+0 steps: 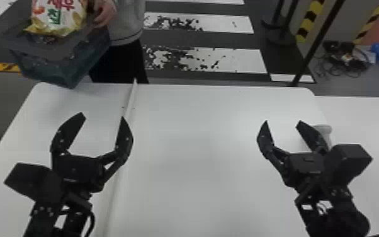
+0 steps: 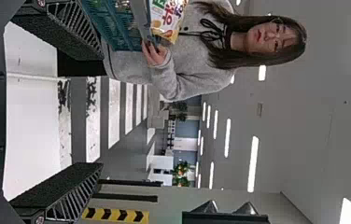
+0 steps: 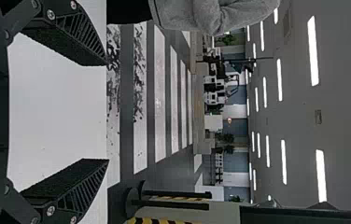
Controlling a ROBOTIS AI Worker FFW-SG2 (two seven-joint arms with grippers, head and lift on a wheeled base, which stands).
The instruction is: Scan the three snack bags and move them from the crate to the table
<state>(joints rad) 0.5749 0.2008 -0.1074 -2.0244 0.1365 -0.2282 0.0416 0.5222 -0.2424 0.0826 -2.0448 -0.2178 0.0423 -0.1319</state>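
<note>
while a person's hand (image 1: 105, 14) is at the blue-grey plastic crate (image 1: 48, 67) by the far left corner of the white table (image 1: 198, 126), the job seems at its start; next, likely, the crate must come within reach; the white-and-yellow snack bag (image 1: 58, 15) looks plump, poking from the crate; the black left gripper (image 1: 102, 116) and black right gripper (image 1: 282, 122) gape empty above the table.
</note>
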